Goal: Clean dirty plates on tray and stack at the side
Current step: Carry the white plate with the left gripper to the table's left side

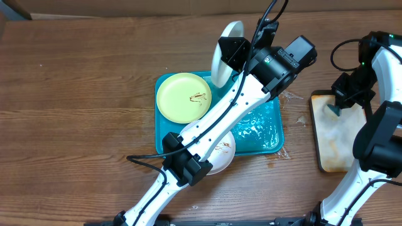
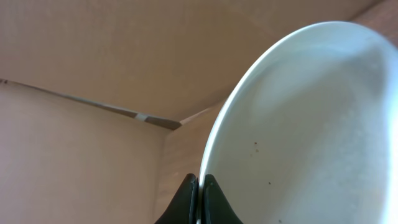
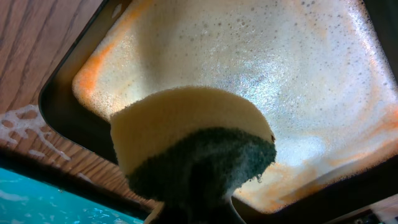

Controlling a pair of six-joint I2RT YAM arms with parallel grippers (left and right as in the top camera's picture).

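inspector: left gripper (image 2: 200,198)?
assistant: clamped on the rim of a white plate (image 1: 227,51) — held up, standing nearly on edge above the far side of the blue tray (image 1: 267,135). a few dark specks show on the face toward the wrist camera.
inspector: right gripper (image 1: 333,108)?
assistant: clenched on a sponge (image 3: 193,149), yellow with a dark scouring side, hanging over the foamy small tray (image 3: 292,68).
inspector: the other plates?
assistant: yellow-green plate (image 1: 183,97) lies flat in the blue tray's left end, with a brown smear on it. second white plate (image 1: 221,154) sits at the near rim, partly under the left arm, also smeared.
inspector: the relation that matters?
assistant: the held plate lies to the sponge's left, well apart, with the wet tray floor between them. its rim line runs roughly near-to-far, so one face should be turned toward the right arm — which face, i cannot tell. judgement: the sponge arm is the one to stay put while the left arm carries the plate away to the left. nothing is stacked at the side yet.
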